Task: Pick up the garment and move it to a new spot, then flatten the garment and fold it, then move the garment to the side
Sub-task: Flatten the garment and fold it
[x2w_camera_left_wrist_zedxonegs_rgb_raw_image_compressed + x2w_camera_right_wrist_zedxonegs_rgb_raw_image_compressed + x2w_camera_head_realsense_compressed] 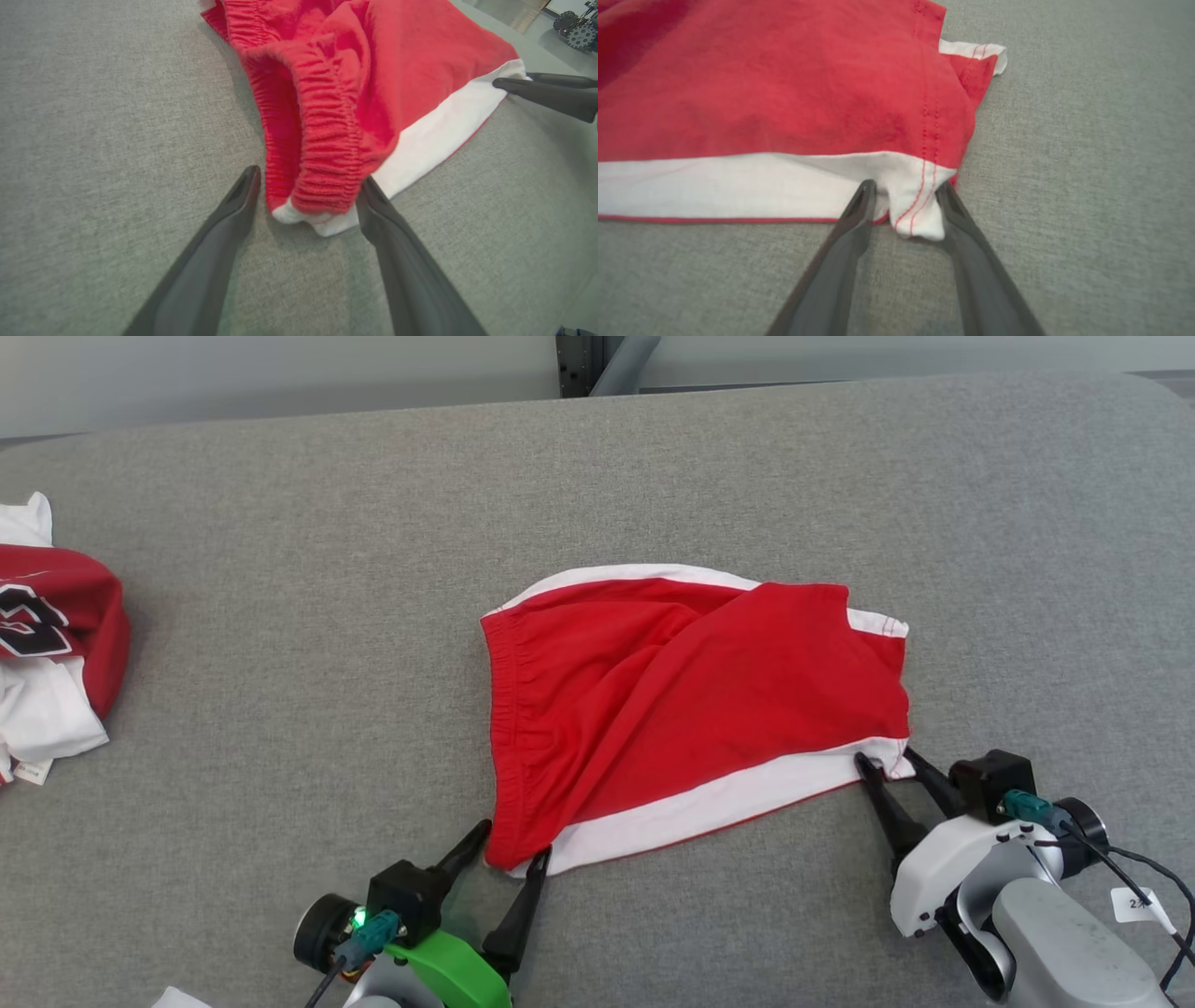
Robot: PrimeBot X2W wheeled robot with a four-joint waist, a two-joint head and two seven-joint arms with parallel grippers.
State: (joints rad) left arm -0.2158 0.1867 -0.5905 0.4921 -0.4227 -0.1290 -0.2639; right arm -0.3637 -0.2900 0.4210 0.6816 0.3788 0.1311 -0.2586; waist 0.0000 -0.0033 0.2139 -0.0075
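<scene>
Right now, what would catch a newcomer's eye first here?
Bright red shorts with white trim lie rumpled mid-table on grey cloth. The left pincer straddles their waistband corner, open, and the right pincer flanks the white hem corner. A red-and-white garment sits heaped at far left.

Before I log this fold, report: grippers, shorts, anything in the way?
Left gripper open astride waistband corner of shorts. Right gripper around hem corner, grip unclear. Jersey apart, far left.

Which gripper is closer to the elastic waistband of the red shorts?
Left. The left gripper has its open fingers on either side of the near corner of the waistband. The right gripper is at the opposite end of the shorts, around the white hem corner.
</scene>
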